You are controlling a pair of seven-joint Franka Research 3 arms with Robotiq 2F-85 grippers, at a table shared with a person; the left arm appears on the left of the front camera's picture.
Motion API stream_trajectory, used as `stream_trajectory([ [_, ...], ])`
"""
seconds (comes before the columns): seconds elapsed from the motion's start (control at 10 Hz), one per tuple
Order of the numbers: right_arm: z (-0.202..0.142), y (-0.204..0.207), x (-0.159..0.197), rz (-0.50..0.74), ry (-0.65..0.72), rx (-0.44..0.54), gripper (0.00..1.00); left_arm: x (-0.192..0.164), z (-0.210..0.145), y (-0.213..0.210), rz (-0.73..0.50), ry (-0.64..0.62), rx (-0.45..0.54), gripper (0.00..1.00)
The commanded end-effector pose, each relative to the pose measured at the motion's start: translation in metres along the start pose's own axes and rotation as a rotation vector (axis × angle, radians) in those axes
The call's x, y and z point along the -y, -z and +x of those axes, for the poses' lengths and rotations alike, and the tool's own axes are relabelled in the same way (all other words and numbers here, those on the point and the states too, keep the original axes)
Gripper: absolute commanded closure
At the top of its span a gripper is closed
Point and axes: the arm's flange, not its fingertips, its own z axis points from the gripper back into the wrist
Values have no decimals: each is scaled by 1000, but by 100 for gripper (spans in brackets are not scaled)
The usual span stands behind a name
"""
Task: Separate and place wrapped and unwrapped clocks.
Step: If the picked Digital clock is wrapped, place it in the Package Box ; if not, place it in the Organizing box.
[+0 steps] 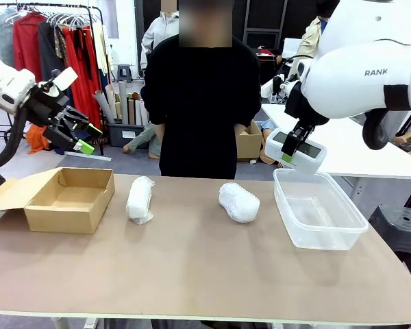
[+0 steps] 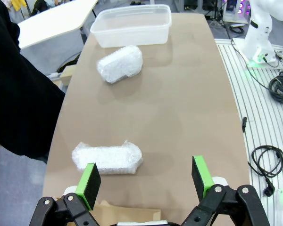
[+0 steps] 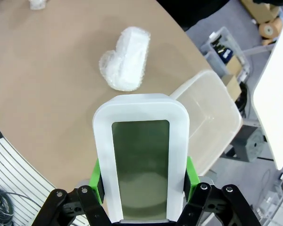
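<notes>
Fingers [image 3: 190, 179] of the right gripper [image 3: 141, 181] pinch the bare clock [image 3: 141, 155] by its long sides, with the green pads low on its body and the grey screen facing the wrist camera. In the front view the bare clock [image 1: 298, 149] hangs in the air over the far edge of the clear tub [image 1: 329, 236], apart from its rim.

The step in hand looks like setting it down inside. To do that well, the arm should carry the clock on over the tub's middle and lower it between the walls. The fingers should part only once it is close to the floor, so it does not drop or catch the rim.

The wrapped clock near the tub [image 1: 238, 202] lies on the counter [image 1: 192, 274] just beside the tub, so the descent should stay clear of it.

The left gripper [image 1: 82, 137] has its fingers [image 2: 91, 181] spread and empty, raised beyond the cardboard box [image 1: 68, 219]. The wrapped clock near the box [image 2: 107, 157] lies on the counter below it.
</notes>
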Motion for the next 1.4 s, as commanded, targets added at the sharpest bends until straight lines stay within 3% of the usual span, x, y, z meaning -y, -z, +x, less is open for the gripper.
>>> stream_trajectory([
  [0.0, 0, 0, 0, 0, 0, 0, 100, 0, 1, -1, 1, 2, 1, 0],
  [0.3, -7, 28, 38, -13, 270, 7, 100, 0, 1, -1, 1, 2, 1, 0],
  [0.6, -17, 52, 71, -18, 379, 6, 100, 0, 1, -1, 1, 2, 1, 0],
  [1.1, -29, 111, 134, -73, 686, -46, 100, 0, 1, -1, 1, 2, 1, 0],
  [1.3, -33, 136, 143, -70, 749, -95, 100, 0, 1, -1, 1, 2, 1, 0],
])
